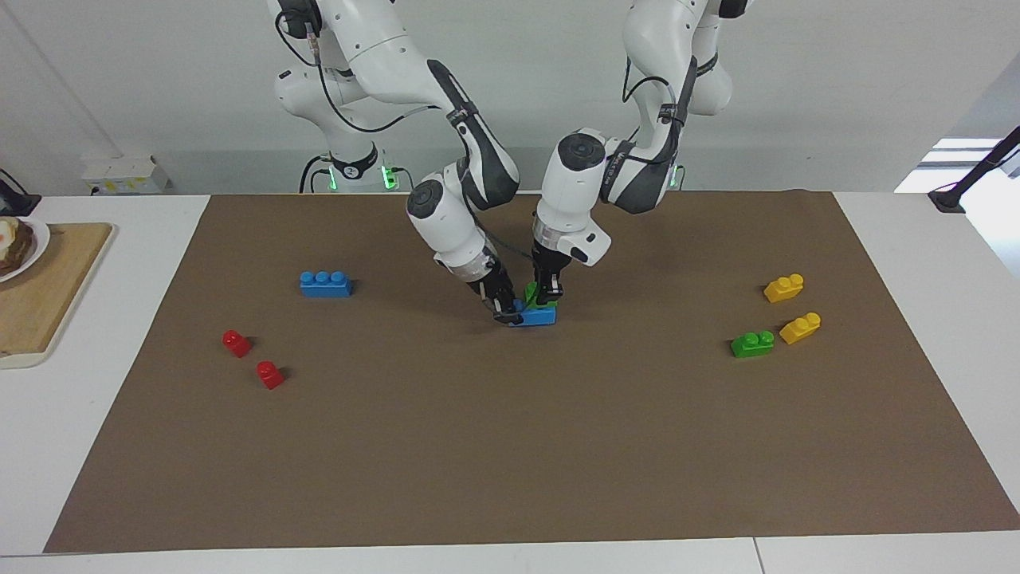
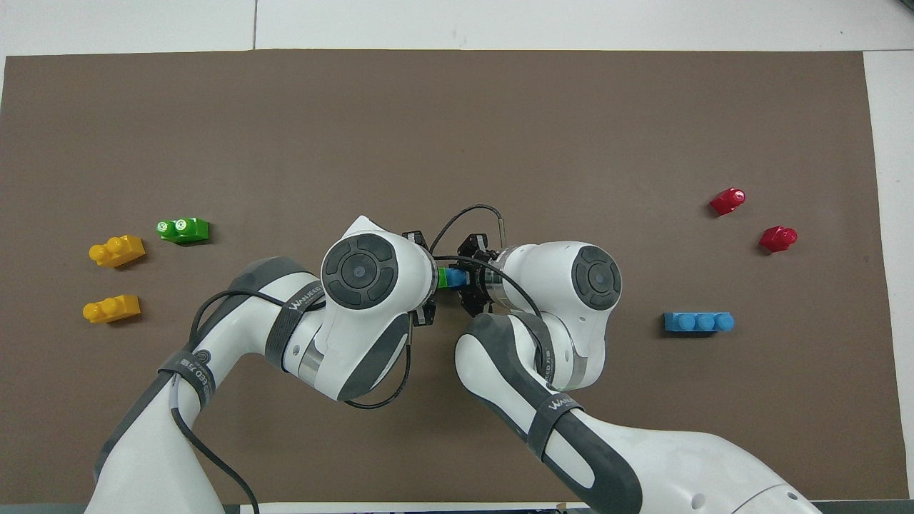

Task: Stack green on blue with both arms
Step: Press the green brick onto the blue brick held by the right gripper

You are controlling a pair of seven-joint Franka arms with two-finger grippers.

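Note:
Mid-mat, a blue brick [image 1: 537, 317] lies low with my right gripper [image 1: 505, 313] shut on the end toward the right arm. Directly over it, touching or just above its studs, is a green brick [image 1: 532, 292], and my left gripper [image 1: 547, 300] is shut on it. In the overhead view only slivers of the green brick [image 2: 443, 277] and the blue brick [image 2: 455, 276] show between the two wrists. A second green brick [image 1: 752, 344] lies loose toward the left arm's end, and a second blue brick [image 1: 325, 284] toward the right arm's end.
Two yellow bricks [image 1: 783, 288] [image 1: 800, 328] lie beside the loose green one. Two red bricks [image 1: 236, 343] [image 1: 269, 374] sit farther from the robots than the loose blue one. A wooden board [image 1: 48, 295] with a plate lies off the mat [image 1: 510, 446].

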